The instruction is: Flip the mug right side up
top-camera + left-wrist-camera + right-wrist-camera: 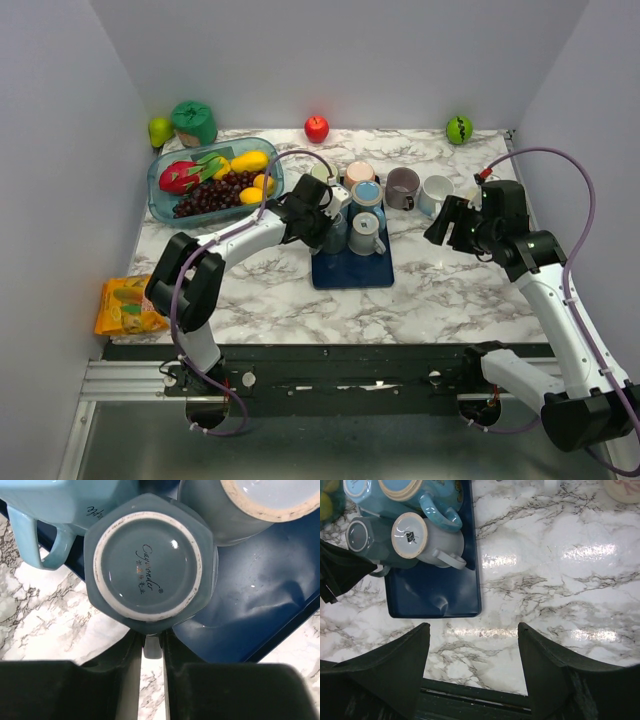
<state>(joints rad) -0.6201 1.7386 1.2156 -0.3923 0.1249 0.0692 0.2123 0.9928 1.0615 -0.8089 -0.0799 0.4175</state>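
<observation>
A dark teal six-sided mug (147,570) stands upside down, base up, at the left edge of the blue tray (260,605). My left gripper (152,646) is shut on its handle, which shows as a grey stub between the fingers. In the top view the left gripper (320,215) is beside this mug (334,232). The right wrist view shows the mug (359,535) too. My right gripper (474,630) is open and empty above bare marble right of the tray (435,600); it also shows in the top view (442,224).
Other upside-down mugs crowd the tray: a grey-white one (366,234), a light blue one (366,194), a pinkish one (359,172). A maroon mug (403,187) and a white mug (436,193) stand to the right of the tray's back part. A fruit tray (213,178) is at the back left.
</observation>
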